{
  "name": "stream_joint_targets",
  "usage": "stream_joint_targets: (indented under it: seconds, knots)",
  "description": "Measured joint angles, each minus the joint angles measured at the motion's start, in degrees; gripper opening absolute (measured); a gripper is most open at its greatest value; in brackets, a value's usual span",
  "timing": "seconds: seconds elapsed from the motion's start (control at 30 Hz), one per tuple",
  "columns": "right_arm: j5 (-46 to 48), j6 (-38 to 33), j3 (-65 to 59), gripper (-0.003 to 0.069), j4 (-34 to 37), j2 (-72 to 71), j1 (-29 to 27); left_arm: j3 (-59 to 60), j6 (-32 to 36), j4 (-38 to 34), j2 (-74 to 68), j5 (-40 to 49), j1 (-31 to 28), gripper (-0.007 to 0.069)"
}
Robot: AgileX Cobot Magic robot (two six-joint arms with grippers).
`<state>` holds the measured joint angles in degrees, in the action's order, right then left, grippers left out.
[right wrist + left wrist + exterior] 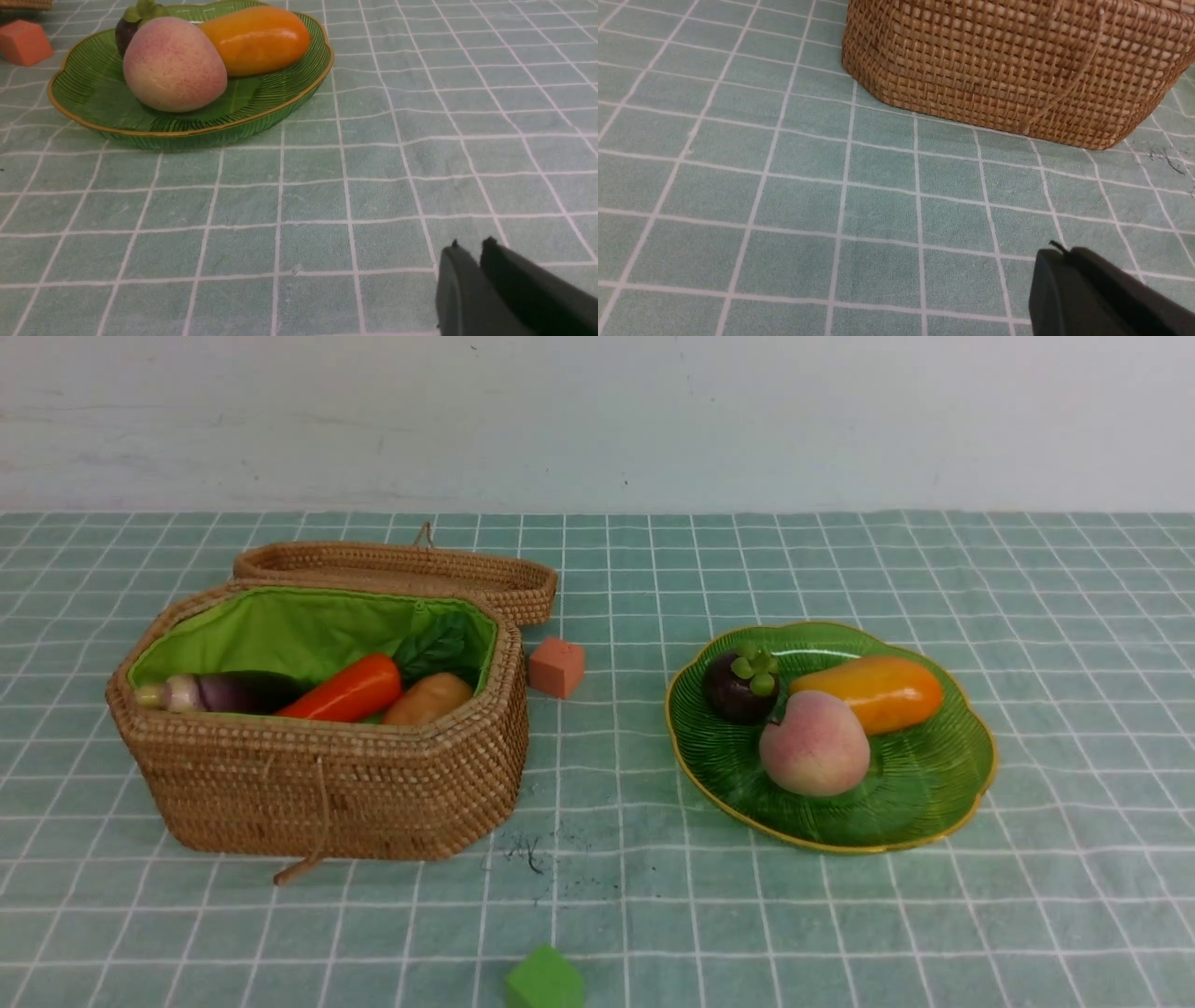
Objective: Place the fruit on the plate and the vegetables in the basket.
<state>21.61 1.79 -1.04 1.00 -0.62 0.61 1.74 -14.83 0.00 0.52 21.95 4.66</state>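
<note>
Surface: I see a table with a teal cloth (840, 915) with white grid lines; small dark specks lie low in the frame centre.
Room: a plain pale wall (597, 420) fills the top.
Basket (317, 775): left of frame, lid open, holding eggplant (224, 693), carrot (347, 691) and potato (428, 698).
Plate (920, 784): right of centre, carrying mangosteen (742, 686), mango (873, 693) and peach (814, 744).
Cubes: salmon cube (556, 666) between basket and plate; green cube (545, 980) at bottom edge.
Left gripper (1066, 254): jaws together, holding nothing.
Right gripper (469, 247): a thin gap, nothing in it.
</note>
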Motion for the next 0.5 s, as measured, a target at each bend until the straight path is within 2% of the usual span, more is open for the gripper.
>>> stream_joint_targets:
  seconds: [0.5]
  knots:
    - [0.00,0.00,0.00,0.0082,0.00,0.00,0.00,0.00,0.00,0.00,0.00,0.00,0.00,-0.0013]
